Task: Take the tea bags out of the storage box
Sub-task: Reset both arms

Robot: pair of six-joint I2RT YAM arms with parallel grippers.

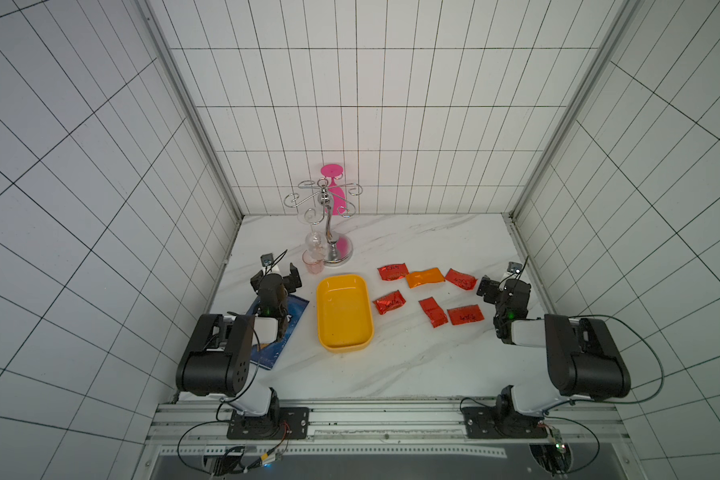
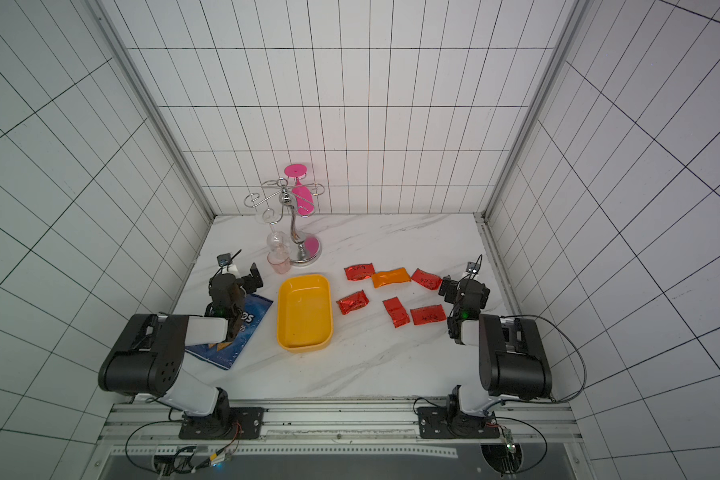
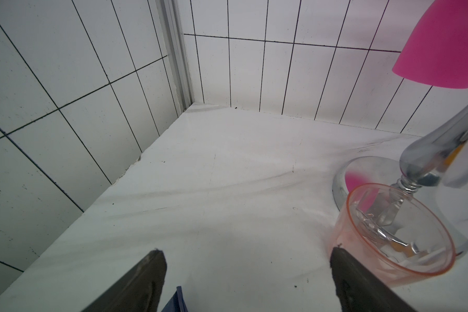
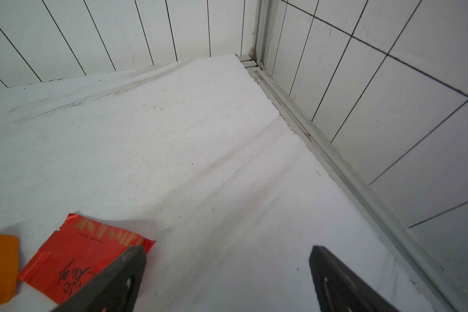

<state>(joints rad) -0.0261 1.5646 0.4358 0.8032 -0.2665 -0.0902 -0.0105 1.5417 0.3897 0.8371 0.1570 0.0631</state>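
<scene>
Left gripper (image 3: 246,252) splayed, right gripper (image 4: 227,251) splayed, arms folded

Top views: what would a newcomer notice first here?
The bright yellow box sits empty in the middle. Six tea bags, five red and one orange, lie scattered on the marble beside it, toward the robot's right. At the back, a pink glass hangs upside down on a chrome rack.

White marble-patterned bench (image 1: 412,361), loose items on the surface.
Yellow storage box (image 1: 344,347) near centre; five red tea bags (image 1: 389,302) and one orange tea bag (image 1: 424,277) flat to its right, all outside it; blue chip bag (image 2: 246,332) to its left; chrome glass rack (image 1: 338,251) with pink-tinted cup (image 1: 313,266) just beside, toward the rear.
</scene>
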